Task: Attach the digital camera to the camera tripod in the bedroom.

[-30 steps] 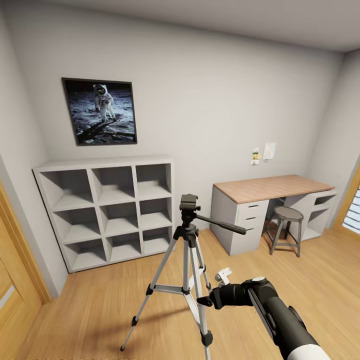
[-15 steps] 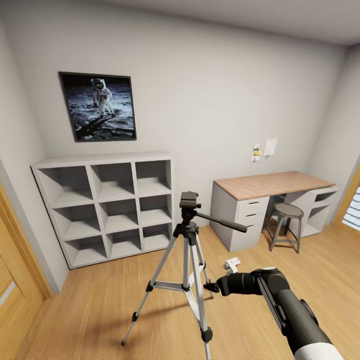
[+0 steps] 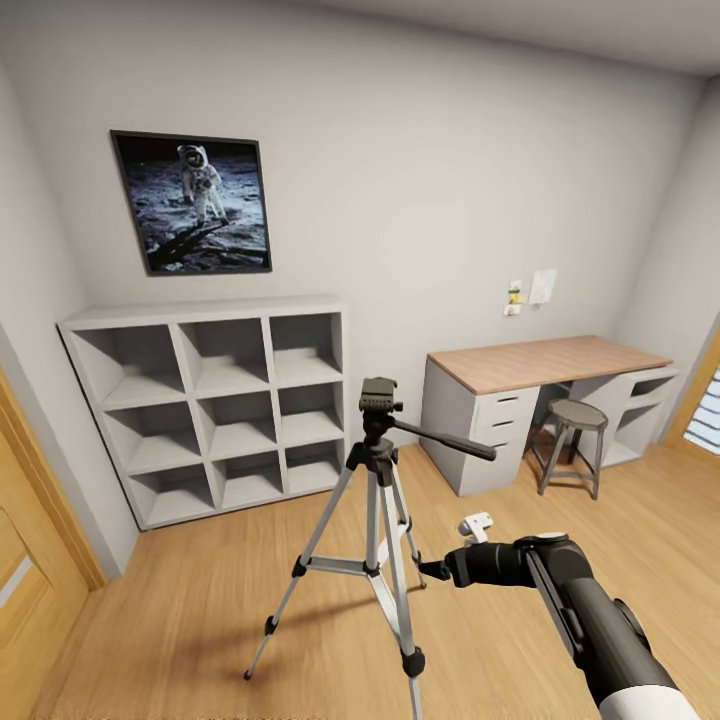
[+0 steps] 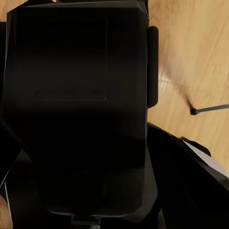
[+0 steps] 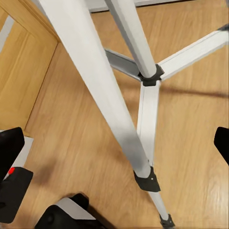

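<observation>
In the bedroom, I hold my right gripper (image 3: 432, 571), fingers spread and empty, beside the near tripod (image 3: 378, 470) leg, judging the camera (image 4: 76, 109), pinched close in my left gripper, should be lifted level over the bare head.

Camera tripod (image 3: 378, 520): silver legs, black head. Floor (image 3: 200, 610): light wood planks. Shelf unit (image 3: 215, 400): grey-white.
</observation>
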{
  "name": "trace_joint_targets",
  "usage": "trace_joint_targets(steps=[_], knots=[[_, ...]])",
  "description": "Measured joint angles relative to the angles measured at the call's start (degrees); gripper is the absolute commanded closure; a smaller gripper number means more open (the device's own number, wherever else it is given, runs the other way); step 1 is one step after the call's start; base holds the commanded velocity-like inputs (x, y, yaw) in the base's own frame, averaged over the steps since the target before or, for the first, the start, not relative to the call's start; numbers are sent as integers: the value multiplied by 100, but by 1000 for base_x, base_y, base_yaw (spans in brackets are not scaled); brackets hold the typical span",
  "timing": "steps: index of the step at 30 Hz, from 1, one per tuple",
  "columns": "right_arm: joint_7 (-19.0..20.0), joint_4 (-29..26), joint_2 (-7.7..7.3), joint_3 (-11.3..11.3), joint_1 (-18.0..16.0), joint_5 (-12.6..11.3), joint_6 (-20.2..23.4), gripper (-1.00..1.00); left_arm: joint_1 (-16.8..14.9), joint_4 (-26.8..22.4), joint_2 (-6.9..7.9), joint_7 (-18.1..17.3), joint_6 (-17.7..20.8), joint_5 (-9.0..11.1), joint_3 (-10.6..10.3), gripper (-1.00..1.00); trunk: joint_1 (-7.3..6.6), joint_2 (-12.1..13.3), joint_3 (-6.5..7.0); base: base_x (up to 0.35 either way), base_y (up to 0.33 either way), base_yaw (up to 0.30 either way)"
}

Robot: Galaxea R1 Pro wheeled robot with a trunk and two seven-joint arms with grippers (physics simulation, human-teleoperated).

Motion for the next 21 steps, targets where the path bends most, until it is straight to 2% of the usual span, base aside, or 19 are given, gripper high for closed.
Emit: trace_joint_targets(steps=[6, 21], knots=[[-5, -8, -68, -15, 2, 1, 7, -100, 2, 0, 0, 0, -1, -5, 0, 100, -1, 4, -50, 0, 0, 0], [8, -9, -94, -3, 3, 0, 6, -100, 3, 0, 9, 0, 0, -8, 4, 100, -1, 7, -185, 0, 0, 0]])
